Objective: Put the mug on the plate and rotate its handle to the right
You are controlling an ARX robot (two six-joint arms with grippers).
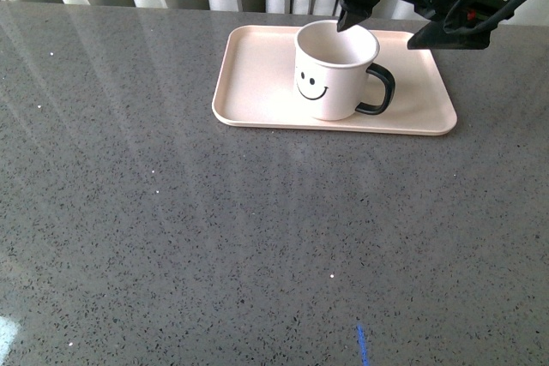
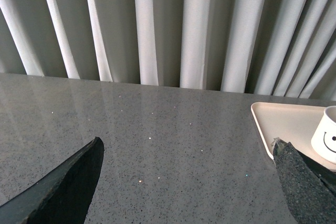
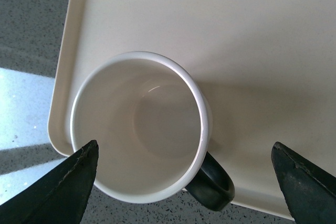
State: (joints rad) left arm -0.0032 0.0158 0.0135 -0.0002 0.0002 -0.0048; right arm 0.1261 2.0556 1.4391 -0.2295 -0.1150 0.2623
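The mug (image 1: 334, 70) stands on the plate (image 1: 257, 83), handle (image 1: 380, 90) pointing right. The right gripper (image 1: 386, 30) hovers above, jaws apart; its wrist view alone shows the mug empty. Only the left wrist view shows the left gripper (image 2: 188, 153), spread wide over the table (image 2: 157, 129).

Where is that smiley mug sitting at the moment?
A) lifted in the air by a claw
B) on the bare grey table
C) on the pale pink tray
C: the mug stands on the plate, with the right gripper open above it.
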